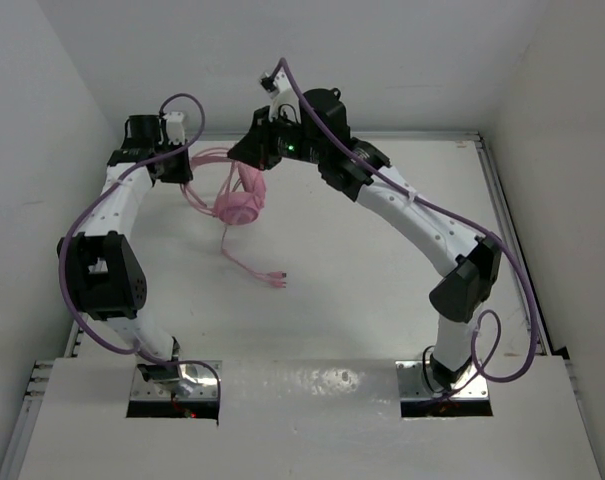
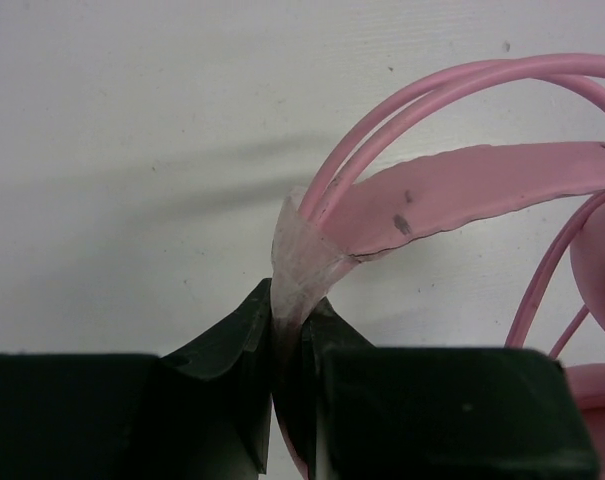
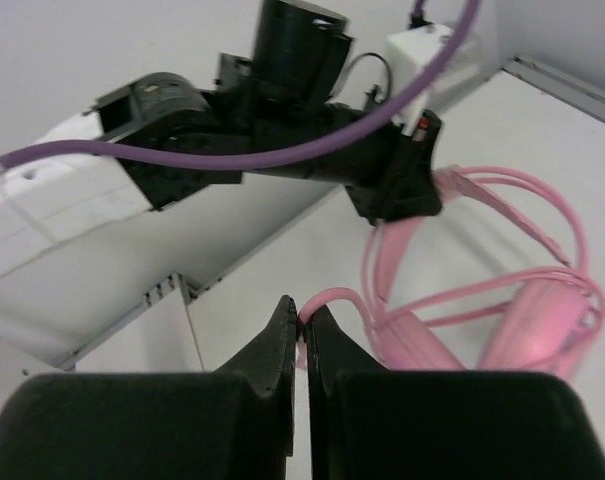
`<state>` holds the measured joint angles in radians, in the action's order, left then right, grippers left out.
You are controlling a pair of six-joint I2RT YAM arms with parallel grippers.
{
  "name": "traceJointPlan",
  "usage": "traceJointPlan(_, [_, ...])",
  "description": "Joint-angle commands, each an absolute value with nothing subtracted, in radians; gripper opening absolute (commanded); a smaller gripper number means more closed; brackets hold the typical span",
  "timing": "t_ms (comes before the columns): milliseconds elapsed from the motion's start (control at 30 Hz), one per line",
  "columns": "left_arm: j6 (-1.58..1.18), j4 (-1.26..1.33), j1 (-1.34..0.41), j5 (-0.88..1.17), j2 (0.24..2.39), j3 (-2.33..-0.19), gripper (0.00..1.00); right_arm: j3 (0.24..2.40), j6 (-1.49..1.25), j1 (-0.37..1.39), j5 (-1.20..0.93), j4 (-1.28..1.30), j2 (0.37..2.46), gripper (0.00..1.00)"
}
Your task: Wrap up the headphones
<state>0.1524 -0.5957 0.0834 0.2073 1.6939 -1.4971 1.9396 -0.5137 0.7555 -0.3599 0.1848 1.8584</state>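
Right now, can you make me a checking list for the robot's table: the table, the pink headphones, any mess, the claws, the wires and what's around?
Surface: plain white table.
Job's things: pink headphones at the far side, between the two grippers. Their cord trails toward the near side and its plug lies loose on the table.
Clutter: nothing seen.
Grippers: left gripper shut on the middle of the headband. Right gripper shut on a loop of the cord.
Cables: purple robot cables run along both arms.
Surroundings: white walls on three sides.
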Motion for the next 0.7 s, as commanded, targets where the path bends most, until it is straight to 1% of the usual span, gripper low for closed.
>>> traceJointPlan(0, [0.201,-0.555,0.074,0.297,1.637,-1.497,0.0,2.028,-0.499,0.732,-0.373,0.168,1.854,0.0])
traceJointPlan(67, [0.221,-0.554,0.074,0.293,1.637,-1.497,0.0,2.141,-0.431,0.715,-0.414,0.273,1.885,0.0])
traceJointPlan(133, [0.232,-0.529,0.074,0.246,1.634,-1.499,0.0,2.181,-0.411,0.689,-0.474,0.374,1.899,0.0])
traceJointPlan(167, [0.238,-0.519,0.075,0.166,1.635,-1.505,0.0,2.189,-0.4,0.678,-0.553,0.405,1.899,0.0])
traceJointPlan(233, [0.248,-0.488,0.077,0.048,1.637,-1.522,0.0,2.172,-0.371,0.654,-0.607,0.483,1.881,0.0])
traceJointPlan(367, [0.285,-0.419,0.077,0.005,1.623,-1.555,0.0,2.097,-0.339,0.652,-0.689,0.569,1.864,0.0])
traceJointPlan(433, [0.273,-0.404,0.075,0.005,1.624,-1.577,0.0,2.103,-0.414,0.652,-0.748,0.569,1.884,0.0])
traceJointPlan(467, [0.265,-0.402,0.075,0.005,1.628,-1.586,0.0,2.08,-0.464,0.656,-0.809,0.501,1.891,0.0])
traceJointPlan(533, [0.23,-0.399,0.075,0.008,1.632,-1.604,0.0,2.03,-0.564,0.701,-0.844,0.395,1.911,0.0])
traceJointPlan(667, [0.193,-0.396,0.074,0.043,1.637,-1.606,0.0,2.062,-0.575,0.788,-0.812,0.356,1.973,0.0])
